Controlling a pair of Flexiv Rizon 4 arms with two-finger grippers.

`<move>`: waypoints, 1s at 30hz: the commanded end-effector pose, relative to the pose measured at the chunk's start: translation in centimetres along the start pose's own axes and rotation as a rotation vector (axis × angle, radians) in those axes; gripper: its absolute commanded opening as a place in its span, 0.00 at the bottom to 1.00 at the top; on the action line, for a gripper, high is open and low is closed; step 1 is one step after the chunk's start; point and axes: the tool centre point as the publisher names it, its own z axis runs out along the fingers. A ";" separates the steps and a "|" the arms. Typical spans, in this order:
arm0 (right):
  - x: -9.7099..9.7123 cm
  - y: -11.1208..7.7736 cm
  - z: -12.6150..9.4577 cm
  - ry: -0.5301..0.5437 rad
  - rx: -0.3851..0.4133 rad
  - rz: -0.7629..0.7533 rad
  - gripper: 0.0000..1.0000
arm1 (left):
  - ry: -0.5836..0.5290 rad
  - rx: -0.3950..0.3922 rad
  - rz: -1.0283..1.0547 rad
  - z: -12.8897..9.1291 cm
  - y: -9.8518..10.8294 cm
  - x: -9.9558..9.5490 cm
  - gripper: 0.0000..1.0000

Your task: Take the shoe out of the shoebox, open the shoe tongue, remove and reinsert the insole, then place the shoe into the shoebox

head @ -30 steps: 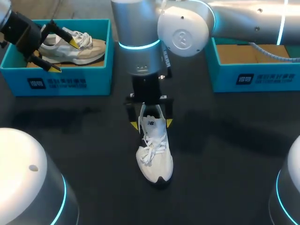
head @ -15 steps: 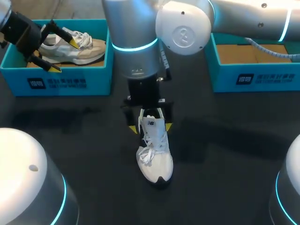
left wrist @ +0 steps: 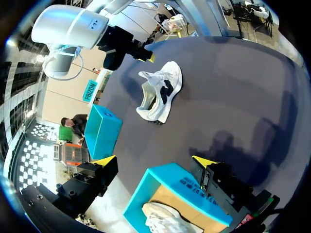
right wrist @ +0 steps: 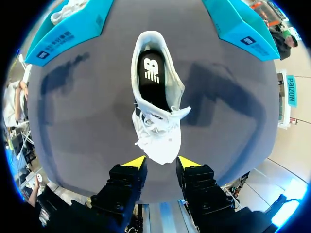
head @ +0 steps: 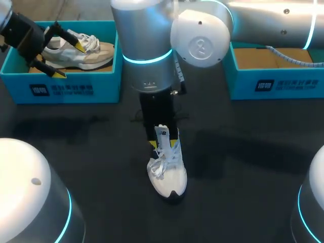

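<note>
Over the last second our right arm has slid forward over the front of the white lace-up trainer (head: 168,174). The right gripper (head: 164,141) has drawn its jaws in from the full width of the collar to a narrow gap. The trainer itself has not shifted. It stands upright on the dark table (head: 243,167), between the two boxes, toe toward us. We take this to mean the shoe is out of its box and the tongue-opening step is beginning.

The white padded tongue (head: 162,132) is not between the jaws, which hang in the air above the front of the shoe. The jaws are narrowly parted and we see no squeeze on the tongue, so we judge it not yet gripped. From the right wrist, the black insole (right wrist: 151,73) lies flat inside the shoe, ahead of the jaws.

The turquoise cardboard shoebox (head: 276,81) at our right shows a bare brown floor and sits well apart from the trainer. Our left gripper (head: 70,59) hangs with jaws spread wide over the other turquoise box (head: 61,88), which holds a beige-and-white trainer (head: 96,55).
</note>
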 end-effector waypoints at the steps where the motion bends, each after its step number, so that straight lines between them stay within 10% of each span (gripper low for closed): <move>1: -0.3 1.6 1.4 0.034 0.018 -0.022 0.40 | 0.003 -0.002 0.000 0.0 0.0 0.0 1.00; 17: -0.2 6.9 3.8 0.045 0.029 -0.098 0.40 | 0.003 -0.002 0.000 0.0 0.0 0.0 1.00; 30: 0.0 6.6 2.9 0.023 0.020 -0.112 0.40 | 0.003 -0.002 0.000 0.0 0.0 0.0 1.00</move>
